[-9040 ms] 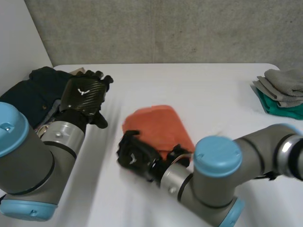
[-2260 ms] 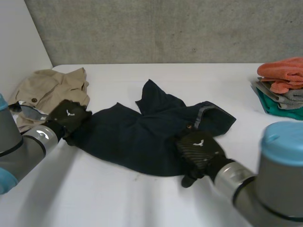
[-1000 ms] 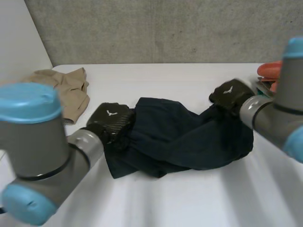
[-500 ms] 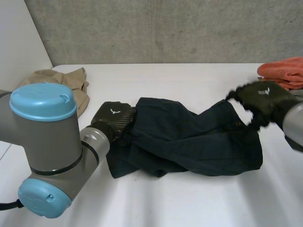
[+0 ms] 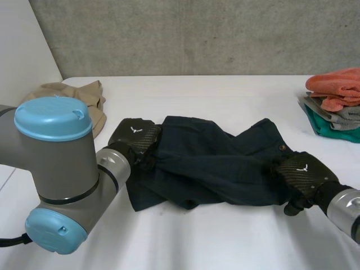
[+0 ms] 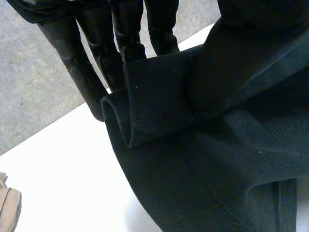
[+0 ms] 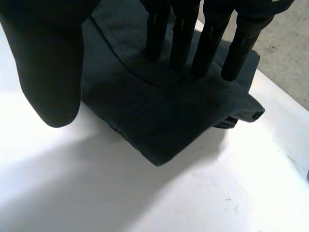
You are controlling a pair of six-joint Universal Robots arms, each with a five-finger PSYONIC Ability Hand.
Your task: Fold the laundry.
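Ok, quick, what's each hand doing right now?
Left hand: shut on the dark garment, at its edge.
Right hand: open, straight fingers pressing on the dark garment.

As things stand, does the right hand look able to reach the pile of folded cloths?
Probably yes. The right hand lies open on the dark garment, at its end, gripping nothing. Only bare table separates it from the pile of folded cloths.

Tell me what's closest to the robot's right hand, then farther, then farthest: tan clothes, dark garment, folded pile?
From the right hand, in the head view:
1. The dark garment: under the hand, touching.
2. The folded pile: apart, on the right side.
3. The tan clothes: far across, on the left side.
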